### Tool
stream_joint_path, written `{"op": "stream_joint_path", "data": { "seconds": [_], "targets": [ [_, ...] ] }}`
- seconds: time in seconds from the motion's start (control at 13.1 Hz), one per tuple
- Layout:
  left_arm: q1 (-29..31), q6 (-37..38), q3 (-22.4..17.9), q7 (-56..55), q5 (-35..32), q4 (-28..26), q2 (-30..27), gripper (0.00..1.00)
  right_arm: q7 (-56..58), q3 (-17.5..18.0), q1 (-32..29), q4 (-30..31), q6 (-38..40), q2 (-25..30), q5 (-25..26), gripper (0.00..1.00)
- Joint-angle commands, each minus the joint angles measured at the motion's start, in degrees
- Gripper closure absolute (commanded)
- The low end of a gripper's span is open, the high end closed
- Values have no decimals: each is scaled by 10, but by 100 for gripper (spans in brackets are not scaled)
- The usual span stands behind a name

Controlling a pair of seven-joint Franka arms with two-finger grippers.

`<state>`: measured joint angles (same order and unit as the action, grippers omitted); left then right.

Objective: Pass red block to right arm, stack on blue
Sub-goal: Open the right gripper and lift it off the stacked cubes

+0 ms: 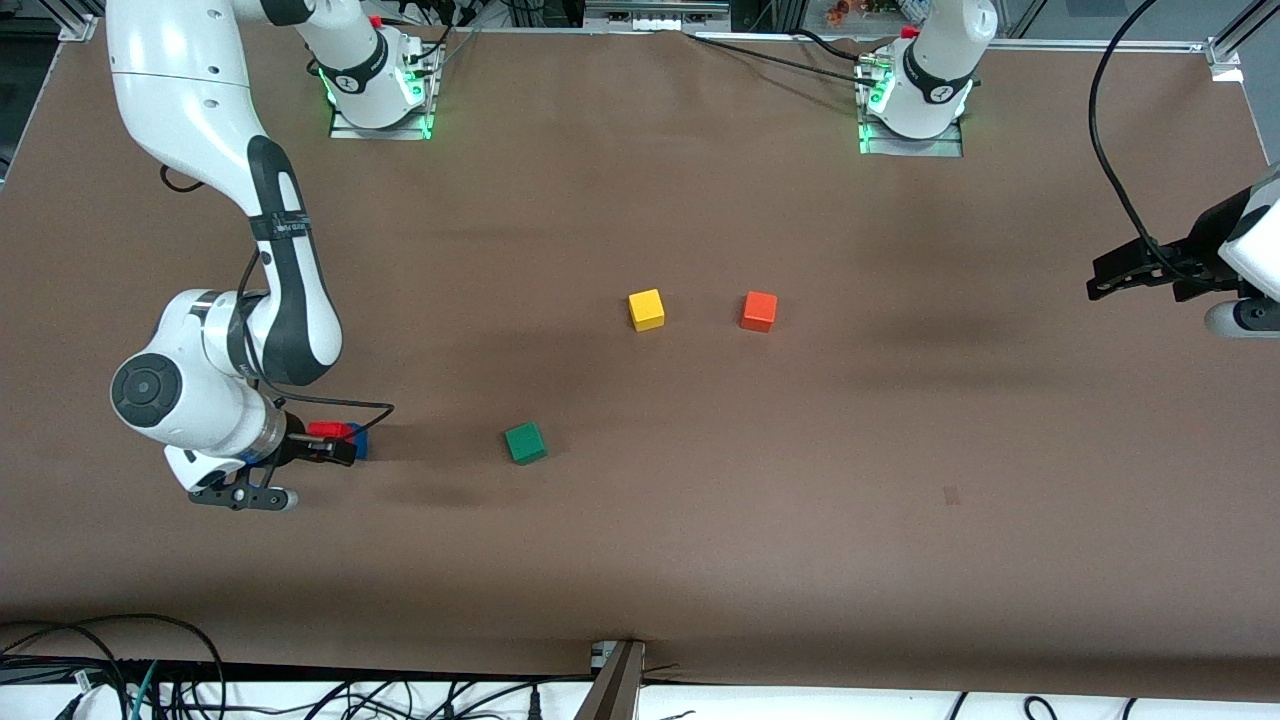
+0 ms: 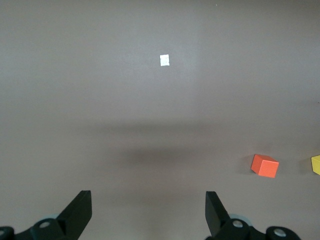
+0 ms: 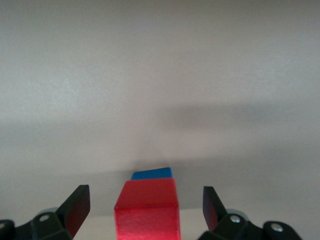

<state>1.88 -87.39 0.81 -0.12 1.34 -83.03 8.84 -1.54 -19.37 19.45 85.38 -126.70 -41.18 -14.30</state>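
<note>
The red block (image 1: 328, 430) rests on top of the blue cube (image 1: 359, 442) near the right arm's end of the table. In the right wrist view the red block (image 3: 147, 210) stands between the spread fingers with a gap on each side, and the blue cube (image 3: 152, 174) shows just past it. My right gripper (image 1: 336, 442) (image 3: 145, 196) is open around the red block without touching it. My left gripper (image 1: 1095, 279) (image 2: 147, 196) is open and empty, held over bare table at the left arm's end.
A green cube (image 1: 525, 442) lies beside the stack toward the table's middle. A yellow cube (image 1: 647, 309) and an orange cube (image 1: 759, 311) (image 2: 265, 166) lie at the middle, farther from the front camera. Cables run along the front edge.
</note>
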Motion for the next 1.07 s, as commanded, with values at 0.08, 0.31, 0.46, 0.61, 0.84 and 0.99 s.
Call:
{"op": "stream_joint_path", "data": {
  "seconds": [0.08,0.31,0.46,0.61,0.84,0.99],
  "targets": [
    [-6,6,0,-9,-15,18,8,0,-4,-1,-3,-1,3,25,8,0],
    [-5,6,0,-8,-16,17,8,0,-15,-1,9,1,77,91,9,0],
    [-5,6,0,-8,-16,18,8,0,-49,-2,28,1,129,136,15,0],
    [-5,6,0,-8,-16,17,8,0,-51,-1,33,1,163,177,32,0],
    [-6,6,0,-8,-15,18,8,0,-44,-2,33,4,228,228,45,0],
    [-7,6,0,-8,-16,17,8,0,-45,-3,33,12,280,283,47,0]
  ]
}}
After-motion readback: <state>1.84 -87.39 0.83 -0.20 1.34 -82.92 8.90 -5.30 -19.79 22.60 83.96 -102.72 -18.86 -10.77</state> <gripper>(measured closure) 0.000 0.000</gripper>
